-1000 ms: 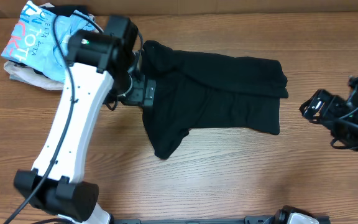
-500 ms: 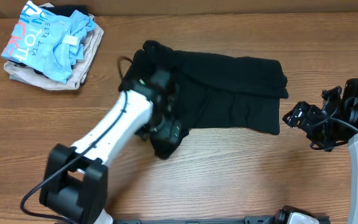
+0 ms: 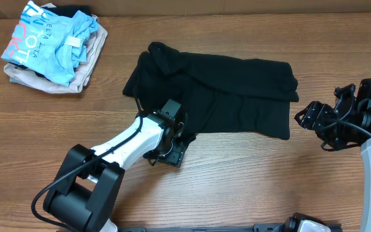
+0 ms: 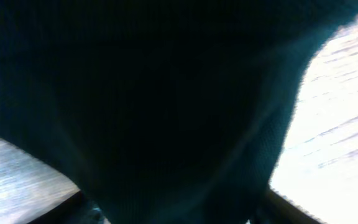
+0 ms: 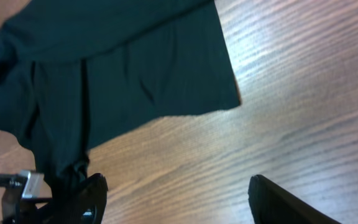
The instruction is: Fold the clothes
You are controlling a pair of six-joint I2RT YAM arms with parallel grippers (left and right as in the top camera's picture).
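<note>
One black shirt [image 3: 237, 90] lies spread across the middle of the counter [image 3: 269, 187], with its long side running left to right.

One pile sits at the far left corner. It consists of one light blue shirt [image 3: 44, 38] on top of one black garment and one beige garment [image 3: 57, 87]. The pile is well apart from the black shirt.

Left claw [image 3: 171, 153]: positioned at the near left edge of the black shirt and touching the fabric. Dark cloth [image 4: 166, 93] fills the left wrist view, and the claw is open, but whether it is moving cannot be determined.

Right claw [image 3: 304, 116]: positioned just beside the right edge of the shirt. Its fingers [image 5: 86, 196] are spread wide with nothing between them.
</note>
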